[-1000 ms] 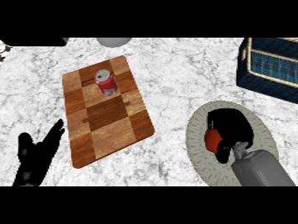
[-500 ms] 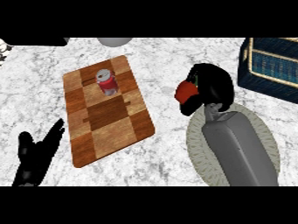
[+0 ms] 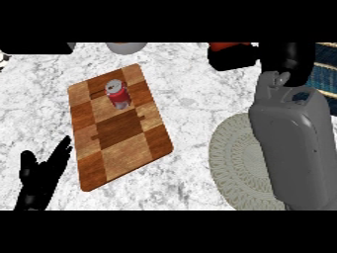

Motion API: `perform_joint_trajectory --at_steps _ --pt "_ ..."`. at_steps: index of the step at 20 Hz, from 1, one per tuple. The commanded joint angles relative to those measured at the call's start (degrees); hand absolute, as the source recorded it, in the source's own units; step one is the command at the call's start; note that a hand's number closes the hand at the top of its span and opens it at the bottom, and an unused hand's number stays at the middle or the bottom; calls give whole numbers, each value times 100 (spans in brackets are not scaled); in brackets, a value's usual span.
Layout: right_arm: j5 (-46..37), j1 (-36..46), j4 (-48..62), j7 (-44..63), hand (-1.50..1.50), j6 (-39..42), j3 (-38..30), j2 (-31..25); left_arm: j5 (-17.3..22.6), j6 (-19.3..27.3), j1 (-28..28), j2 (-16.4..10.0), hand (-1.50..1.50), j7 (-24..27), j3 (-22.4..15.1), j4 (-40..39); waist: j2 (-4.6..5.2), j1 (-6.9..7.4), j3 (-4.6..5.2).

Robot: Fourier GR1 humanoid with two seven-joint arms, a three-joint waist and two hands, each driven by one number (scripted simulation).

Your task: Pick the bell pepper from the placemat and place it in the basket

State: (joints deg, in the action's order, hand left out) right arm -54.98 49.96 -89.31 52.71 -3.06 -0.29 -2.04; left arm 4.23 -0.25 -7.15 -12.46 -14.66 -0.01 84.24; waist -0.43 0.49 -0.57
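Right hand (image 3: 287, 59) is recorded at 1 o'clock of the view, at the end of the grey forearm. Its black fingers (image 3: 233, 60) are curled round the bell pepper (image 3: 229, 46), which is held at 9 o'clock of the palm, right at the upper edge of the view. Only a narrow red-orange strip of the pepper is seen above the fingers; the rest is hidden or cut off, and the stem cannot be made out. The pepper is placed at 12 o'clock of the round woven placemat (image 3: 233, 163), well apart from it, and at 9 o'clock of the dark basket (image 3: 335, 79), beside it, not inside. Left hand (image 3: 39, 180) is noted at 7 o'clock, fingers straight and spread, resting. A wooden cutting board (image 3: 120, 143) with a red can (image 3: 117, 95) on it lies at 10 o'clock of the placemat
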Motion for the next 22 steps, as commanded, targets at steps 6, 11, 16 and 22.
perform_joint_trajectory --at_steps 6,11,16,22 --pt "114 1363 460 392 150 449 -1185 -1176 -27 -42 50 52 0 -34 72 -454 53 -29 62" --pt "330 1967 889 500 150 770 -1557 -1732 -213 149 247 237 0 -174 -67 -440 49 -36 61" --pt "376 1636 1866 -235 150 306 -1794 -2084 -130 -84 -278 132 0 -126 -81 -98 67 47 57" --pt "639 1679 2788 -979 150 479 -2044 -2739 -177 -54 -67 158 0 -210 -39 -183 66 24 57"
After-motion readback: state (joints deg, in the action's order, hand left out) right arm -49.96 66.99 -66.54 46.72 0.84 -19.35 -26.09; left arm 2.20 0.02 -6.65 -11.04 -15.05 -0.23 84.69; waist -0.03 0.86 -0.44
